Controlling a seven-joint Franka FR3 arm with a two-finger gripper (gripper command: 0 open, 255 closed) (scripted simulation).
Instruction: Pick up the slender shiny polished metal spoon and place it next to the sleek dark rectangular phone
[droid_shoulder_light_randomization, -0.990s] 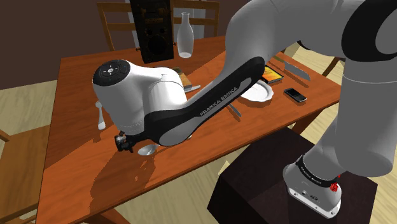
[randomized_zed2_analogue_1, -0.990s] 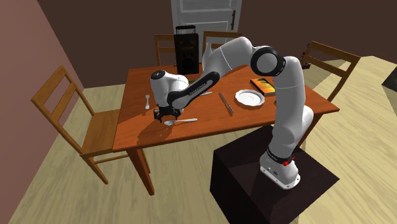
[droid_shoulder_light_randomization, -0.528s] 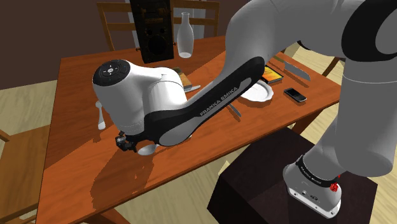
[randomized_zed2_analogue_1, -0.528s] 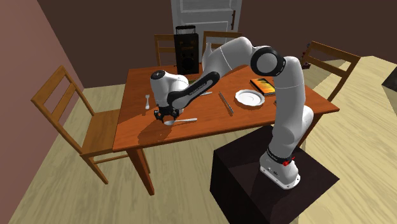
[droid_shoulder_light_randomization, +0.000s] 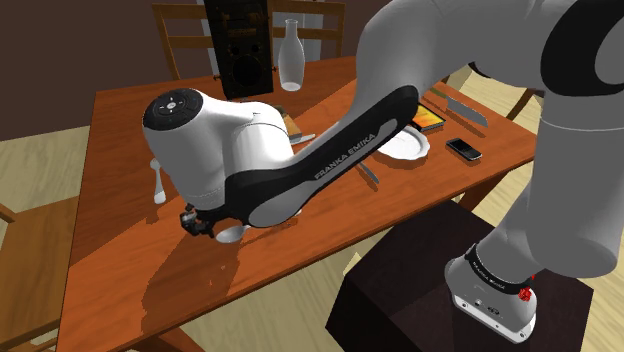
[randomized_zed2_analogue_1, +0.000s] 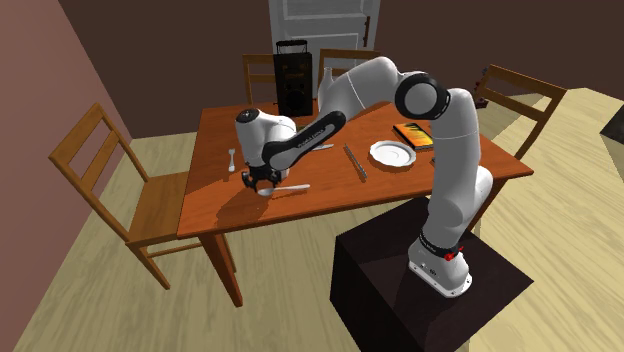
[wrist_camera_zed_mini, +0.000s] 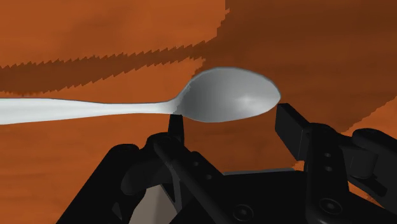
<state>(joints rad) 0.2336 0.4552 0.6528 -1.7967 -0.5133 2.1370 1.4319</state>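
1. My gripper (wrist_camera_zed_mini: 232, 127) is low over the tabletop (droid_shoulder_light_randomization: 120, 130). Its two fingers stand apart and hold nothing yet
2. The spoon (wrist_camera_zed_mini: 140, 108) lies flat on the wood, near the long edge of the tabletop that faces my stand. Its round bowl sits between my fingers and its handle sticks out to one side
3. One finger (wrist_camera_zed_mini: 177, 130) is right by the spoon's thin neck. The other has a small gap to the bowl
4. I think I should go down until my fingertips almost touch the wood. Then I should close slowly, so the smooth bowl does not slip out or spin
5. The phone (droid_shoulder_light_randomization: 463, 149) lies near the same edge, by the corner on the shoulder view's right, well apart from the spoon. I should lift high enough to pass over the plate (droid_shoulder_light_randomization: 415, 148)
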